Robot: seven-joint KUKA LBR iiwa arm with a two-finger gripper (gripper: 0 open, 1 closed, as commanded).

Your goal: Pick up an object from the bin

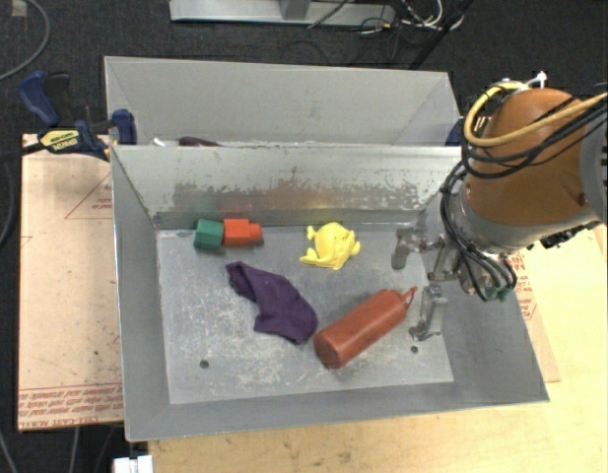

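Gripper (414, 286) low at the right side of the bin (136, 264), by a red bottle (361, 329).
Its fingers (425, 313) stand spread, one toward the back wall and one toward the front, pinching nothing; the bottle's thin tip points into the gap. The bottle lies slantwise on the floor, its base just beside a purple cloth (274, 304). A yellow toy (330, 246), orange block (242, 232) and green block (209, 235) lie further back.

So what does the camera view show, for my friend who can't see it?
A robot gripper, open, is low at the right of a grey bin, by the pointed tip of a red-brown bottle lying flat. Left of it lie a purple cloth, a yellow toy, and a green block touching an orange block.
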